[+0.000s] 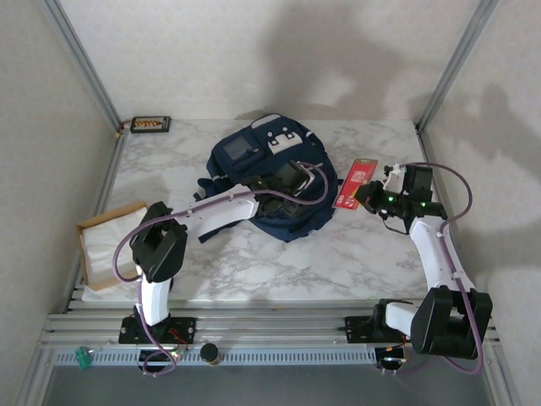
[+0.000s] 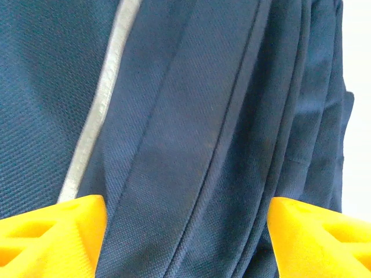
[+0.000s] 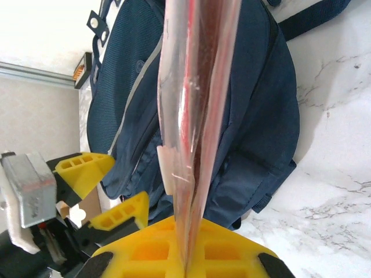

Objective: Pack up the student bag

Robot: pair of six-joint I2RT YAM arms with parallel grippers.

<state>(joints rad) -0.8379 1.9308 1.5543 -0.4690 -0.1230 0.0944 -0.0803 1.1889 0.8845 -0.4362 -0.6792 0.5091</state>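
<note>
Matt woven cloth student bag (image 1: 245, 156), glossy clear-plastic packet (image 3: 197, 87), smooth marble-look table (image 1: 355, 254)

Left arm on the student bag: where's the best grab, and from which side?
Likely the stacked fabric folds near the edge of the student bag, right of the pale stripe. They run as raised ridges under the open left gripper, so descend from above and close across them; the flat panel offers nothing to pinch.
</note>
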